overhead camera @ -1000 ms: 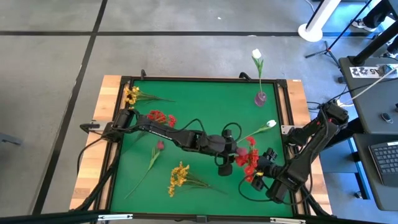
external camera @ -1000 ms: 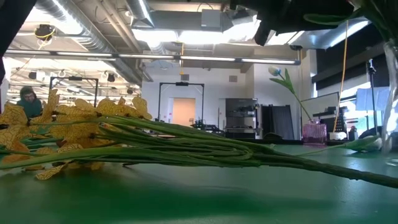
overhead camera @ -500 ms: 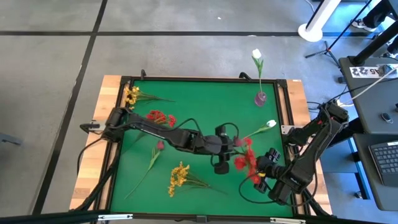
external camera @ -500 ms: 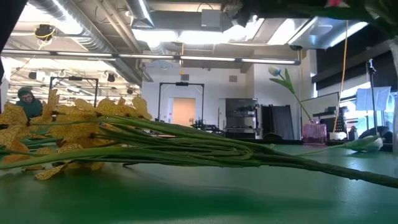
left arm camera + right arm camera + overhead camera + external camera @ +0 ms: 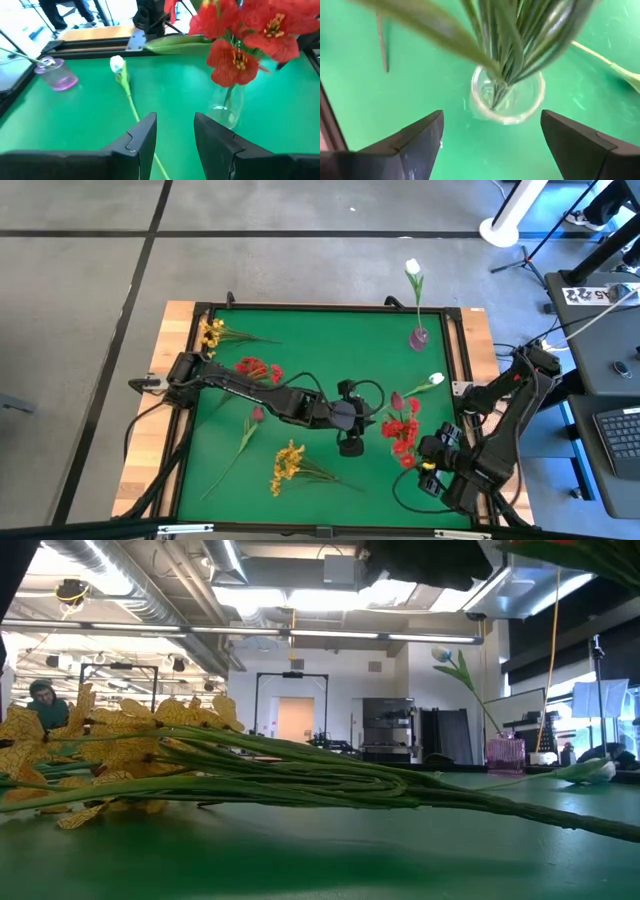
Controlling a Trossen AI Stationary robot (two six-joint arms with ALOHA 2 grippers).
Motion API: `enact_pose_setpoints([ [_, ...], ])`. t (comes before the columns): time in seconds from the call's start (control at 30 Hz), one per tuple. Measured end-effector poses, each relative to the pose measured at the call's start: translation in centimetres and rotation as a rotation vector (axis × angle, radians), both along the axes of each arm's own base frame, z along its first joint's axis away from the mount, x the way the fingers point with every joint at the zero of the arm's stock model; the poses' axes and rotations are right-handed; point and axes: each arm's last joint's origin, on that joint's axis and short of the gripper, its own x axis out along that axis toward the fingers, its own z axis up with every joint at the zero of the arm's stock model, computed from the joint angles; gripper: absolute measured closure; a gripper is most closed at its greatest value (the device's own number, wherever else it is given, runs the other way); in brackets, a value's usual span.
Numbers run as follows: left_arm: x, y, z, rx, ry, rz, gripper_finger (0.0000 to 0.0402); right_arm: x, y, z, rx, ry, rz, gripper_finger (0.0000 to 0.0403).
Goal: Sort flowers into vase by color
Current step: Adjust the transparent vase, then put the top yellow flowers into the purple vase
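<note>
Between the half-open, empty left tool (image 5: 352, 423) and wide-open, empty right tool (image 5: 432, 463), red cloth flowers (image 5: 402, 430) fill a clear glass vase (image 5: 507, 94); a white tulip (image 5: 413, 275) stands in a small purple vase (image 5: 419, 338), while five stems seem left on the green worktop (image 5: 330, 350).

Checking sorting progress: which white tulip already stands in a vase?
The white tulip at the table's far edge stands upright in the small purple vase. The other white tulip lies flat on the green mat, beside the red flowers.

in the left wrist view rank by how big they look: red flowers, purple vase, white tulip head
1. red flowers, though nearest the camera, which inflates them
2. purple vase
3. white tulip head, smallest
</note>
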Motion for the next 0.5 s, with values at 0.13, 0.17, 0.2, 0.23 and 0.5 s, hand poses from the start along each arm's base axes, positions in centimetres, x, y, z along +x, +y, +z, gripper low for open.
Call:
enact_pose_setpoints([
  [0.13, -0.8, 0.0, 1.2, 0.010, 0.000, 0.014, 0.0274, -1.3, 0.3, 1.4, -0.025, -0.029, -0.035, 0.0070],
  [0.17, -0.9, 0.1, 1.5, 0.013, -0.005, 0.020, 0.0274, -1.7, 0.4, 1.8, -0.029, -0.039, -0.041, 0.0070],
  [0.2, -1.1, 0.1, 1.7, 0.019, -0.004, 0.026, 0.0274, -2.0, 0.5, 2.2, -0.036, -0.052, -0.047, 0.0070],
  [0.23, -1.4, 0.1, 2.0, 0.026, 0.004, 0.028, 0.0274, -2.4, 0.6, 2.5, -0.047, -0.072, -0.052, 0.0070],
  [0.5, -3.3, -0.1, 4.1, 0.050, 0.031, 0.034, 0.0274, -4.4, 1.0, 5.5, -0.179, -0.413, 0.018, 0.0070],
])
